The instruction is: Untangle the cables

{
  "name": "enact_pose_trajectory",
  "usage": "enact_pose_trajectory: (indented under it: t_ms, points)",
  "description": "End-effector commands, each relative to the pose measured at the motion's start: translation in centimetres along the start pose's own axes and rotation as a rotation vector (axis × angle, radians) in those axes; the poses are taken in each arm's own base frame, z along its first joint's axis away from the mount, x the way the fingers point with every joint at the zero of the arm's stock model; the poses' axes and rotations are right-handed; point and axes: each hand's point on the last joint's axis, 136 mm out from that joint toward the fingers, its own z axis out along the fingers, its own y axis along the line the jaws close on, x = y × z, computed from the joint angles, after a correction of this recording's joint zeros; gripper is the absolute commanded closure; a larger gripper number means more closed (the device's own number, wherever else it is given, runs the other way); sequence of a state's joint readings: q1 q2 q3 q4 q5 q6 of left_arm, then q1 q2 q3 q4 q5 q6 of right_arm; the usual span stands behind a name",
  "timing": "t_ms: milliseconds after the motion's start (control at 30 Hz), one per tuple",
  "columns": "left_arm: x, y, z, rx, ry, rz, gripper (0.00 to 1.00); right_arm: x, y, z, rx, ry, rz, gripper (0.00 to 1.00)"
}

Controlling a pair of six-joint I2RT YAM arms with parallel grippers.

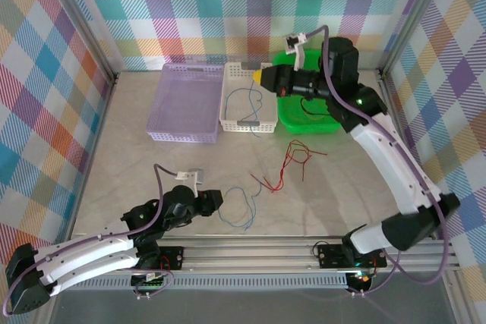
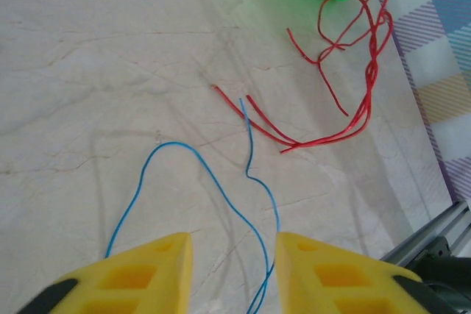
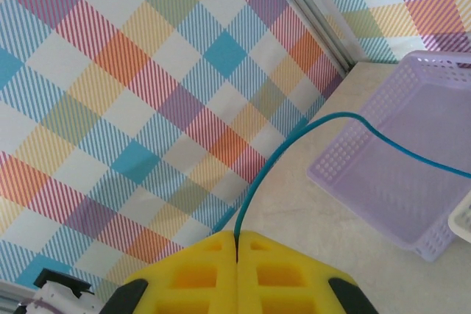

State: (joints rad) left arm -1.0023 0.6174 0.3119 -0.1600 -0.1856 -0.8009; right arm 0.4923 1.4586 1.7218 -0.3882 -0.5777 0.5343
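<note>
Right gripper [image 3: 237, 237] has its fingers pressed tight together, pinching 1 teal cable [image 3: 346, 114] right at the tips. It's up over the white basket [image 1: 247, 124] and the cable droops down into it. Left gripper [image 2: 232, 255] sits low over the table [image 1: 152, 172] with its 2 yellow fingers spread apart, gripping nothing. A blue cable [image 2: 171, 143] lies loose on the tabletop between and ahead of them. The red cables [image 2: 377, 42] sit in a loose bunch further out, near the green basket [image 1: 304, 123].
</note>
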Motion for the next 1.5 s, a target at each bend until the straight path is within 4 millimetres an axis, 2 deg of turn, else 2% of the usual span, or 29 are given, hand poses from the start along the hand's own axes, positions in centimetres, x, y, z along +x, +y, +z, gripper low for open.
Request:
enact_pose_trajectory:
  t_ms: [0,100,167,267,367,500,733,867,967,1133,1233,1300,1400,1467]
  points:
    - [0.8,2.3,-0.2,-0.061,0.003,-0.028,0.63,-0.3,-0.7,1.5,-0.035,0.066,-0.018,1.00]
    - [1.4,3.1,-0.5,-0.068,0.006,-0.045,0.62,-0.9,-2.5,3.3,-0.046,0.101,0.001,1.00]
    - [1.5,3.5,-0.7,-0.071,0.001,-0.054,0.56,-1.2,-4.2,4.7,-0.049,0.120,0.023,1.00]
    - [2.1,4.6,-1.0,-0.100,0.012,-0.054,0.50,-1.6,-7.2,6.6,-0.050,0.145,0.059,1.00]
    - [2.3,5.0,-1.2,-0.110,0.014,-0.059,0.47,-1.7,-10.8,8.5,-0.046,0.175,0.115,1.00]
    - [2.5,5.5,-1.3,-0.120,0.013,-0.063,0.38,-1.5,-15.0,10.8,-0.031,0.209,0.159,1.00]
    - [3.0,6.2,-1.2,-0.132,0.016,-0.079,0.22,0.8,-22.1,13.6,0.033,0.248,0.248,1.00]
    - [3.3,6.5,-1.1,-0.139,0.019,-0.085,0.19,2.4,-25.2,14.5,0.096,0.266,0.275,1.00]
    - [3.4,6.7,-1.0,-0.144,0.020,-0.089,0.17,3.2,-26.1,14.8,0.114,0.285,0.284,1.00]
    - [3.8,7.0,-0.7,-0.152,0.027,-0.099,0.14,3.3,-26.8,14.3,0.168,0.282,0.277,0.74]
    - [4.0,7.2,-0.4,-0.163,0.038,-0.100,0.13,3.3,-27.0,14.0,0.197,0.283,0.266,0.72]
    - [4.2,7.2,-0.3,-0.170,0.050,-0.098,0.13,3.2,-27.4,13.6,0.226,0.283,0.272,0.66]
    - [4.4,7.3,-0.1,-0.186,0.063,-0.093,0.13,2.7,-27.1,12.7,0.265,0.271,0.266,0.57]
    - [4.5,7.4,0.0,-0.198,0.070,-0.092,0.13,1.9,-26.1,12.1,0.268,0.255,0.241,0.56]
